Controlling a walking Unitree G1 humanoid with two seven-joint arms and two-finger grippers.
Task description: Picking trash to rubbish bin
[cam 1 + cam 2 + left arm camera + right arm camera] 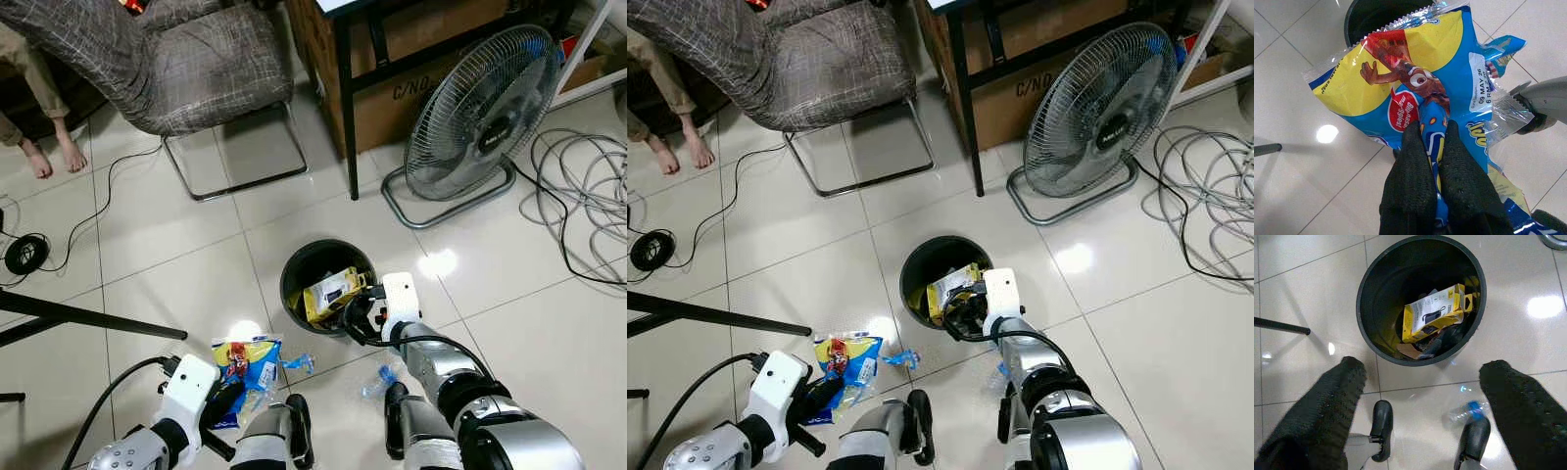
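2 grippers are at work over a tiled floor. In the lower left of the left eye view, the left gripper (223, 403) has its 2 black fingers (1410, 171) pinched together on a crease of the snack bag (247, 364), so the bag hangs from that 1 fold, probably because a limp foil wrapper is easiest to carry by a gathered ridge. The bag sits in the lower centre-left of that view, just beside the rubbish bin (294, 284) and not yet over its mouth.

At the lower right edge of the bin, the right gripper (359, 311) hovers with its 2 fingers (1327, 396) spread wide and nothing between them, pointing down past the rim. That pose would fit a drop just made, but this is only a guess.

The snack bag is crinkled foil, mostly blue with a yellow upper part, a red patch with a brown cartoon figure, zigzag-cut edges and a printed date label.

Inside the round black bin lies a yellow carton (1435, 313) with other scraps beneath it. A small clear plastic bottle with a blue cap (380, 380) lies on the tiles below the bin, between the robot's 2 black feet, apparently still to be collected.
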